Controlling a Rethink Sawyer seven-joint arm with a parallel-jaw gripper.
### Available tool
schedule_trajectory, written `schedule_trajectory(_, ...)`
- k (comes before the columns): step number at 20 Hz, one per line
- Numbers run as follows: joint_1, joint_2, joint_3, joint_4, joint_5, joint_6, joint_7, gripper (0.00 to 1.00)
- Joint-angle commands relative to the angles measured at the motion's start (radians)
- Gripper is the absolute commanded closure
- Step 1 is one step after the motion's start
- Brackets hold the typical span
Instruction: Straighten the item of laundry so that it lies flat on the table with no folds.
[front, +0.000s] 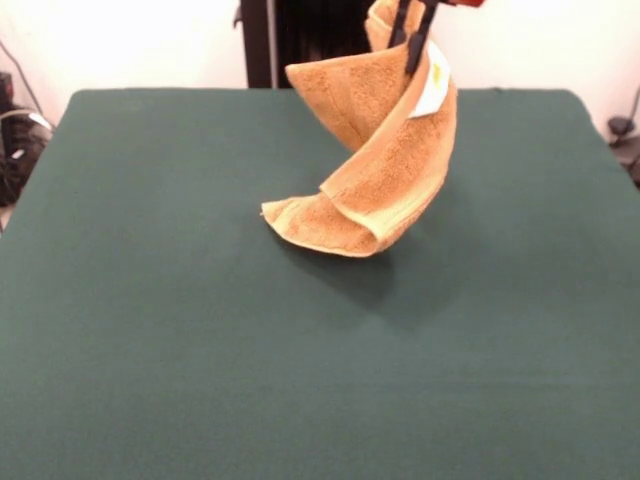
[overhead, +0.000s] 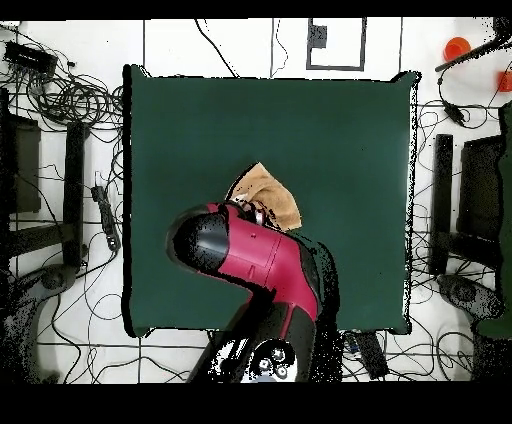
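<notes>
The golden-tan terry towel hangs twisted from my gripper at the top of the front view. Its lower end hangs folded above the dark green table, and its white label shows near the top. The black fingers are shut on the towel's upper edge. In the overhead view only a corner of the towel shows past the red and black arm, which hides the gripper. The towel hangs over the middle of the table.
Cables and dark equipment lie on the floor all round the table. An orange object sits on the floor at the top right of the overhead view. The robot's black pedestal stands behind the table's far edge.
</notes>
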Motion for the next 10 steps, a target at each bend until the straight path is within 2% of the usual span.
schedule_trajectory(1, 0.029, -0.005, 0.046, 0.021, 0.021, 0.125, 0.261, 1.00)
schedule_trajectory(10, 0.034, -0.026, 0.061, 0.051, 0.028, 0.114, 0.267, 1.00)
